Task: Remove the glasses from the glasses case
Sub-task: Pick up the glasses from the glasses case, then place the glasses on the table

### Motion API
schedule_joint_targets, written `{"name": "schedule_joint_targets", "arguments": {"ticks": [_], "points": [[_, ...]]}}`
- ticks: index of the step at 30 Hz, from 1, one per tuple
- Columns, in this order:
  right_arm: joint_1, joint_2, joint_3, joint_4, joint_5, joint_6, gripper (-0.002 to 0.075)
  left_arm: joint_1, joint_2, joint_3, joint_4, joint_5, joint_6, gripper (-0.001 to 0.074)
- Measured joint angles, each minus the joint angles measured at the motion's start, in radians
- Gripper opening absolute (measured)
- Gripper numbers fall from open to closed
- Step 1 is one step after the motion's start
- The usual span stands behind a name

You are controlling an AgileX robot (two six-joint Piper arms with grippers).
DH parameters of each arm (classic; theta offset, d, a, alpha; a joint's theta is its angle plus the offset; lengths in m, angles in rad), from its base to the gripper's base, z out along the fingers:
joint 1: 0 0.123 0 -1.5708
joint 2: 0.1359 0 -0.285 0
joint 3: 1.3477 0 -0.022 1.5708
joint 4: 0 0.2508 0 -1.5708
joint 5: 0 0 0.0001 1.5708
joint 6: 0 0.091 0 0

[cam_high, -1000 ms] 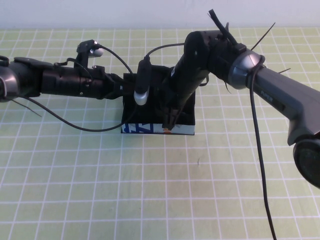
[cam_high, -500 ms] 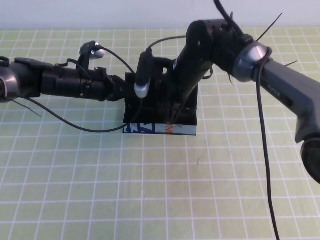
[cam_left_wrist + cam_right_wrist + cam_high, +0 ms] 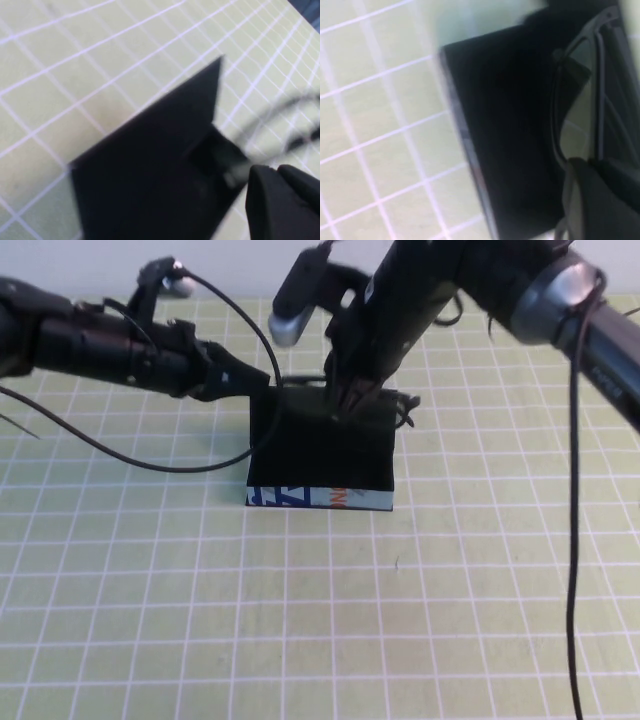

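Right tool [image 3: 350, 400] pinches the glasses [image 3: 580, 95] above the glasses case [image 3: 320, 455], mid-bench, clear of it. Left tool [image 3: 262, 388] is above the case at left; its spread: shut.

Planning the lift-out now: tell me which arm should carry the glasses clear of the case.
Right. The right gripper is shut on the glasses, above the open glasses case. The left gripper is above the case, not holding it open.

Both grippers above the open black case

The flat black glasses case [image 3: 322, 455] with its light blue printed strip has the left gripper [image 3: 262, 383] above its rear left corner; black thick-framed glasses [image 3: 385, 400] are pinched in the right gripper [image 3: 347, 400] above it.
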Motion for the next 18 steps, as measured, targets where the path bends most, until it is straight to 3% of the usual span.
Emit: {"name": "schedule_joint_targets", "arguments": {"ticks": [9,14,18], "points": [[-0.036,-0.196,0.079,-0.108,-0.006,0.337,0.0005,0.0,-0.24,0.0,0.149,0.037,-0.059,-0.0004],[-0.117,-0.356,0.33,-0.112,-0.015,0.494,0.0005,0.0,-0.323,0.002,0.201,0.03,-0.101,-0.0004],[-0.167,-0.491,0.617,-0.114,-0.168,0.646,0.0005,0.0,-0.352,0.041,0.206,-0.013,-0.124,-0.0004]]}}
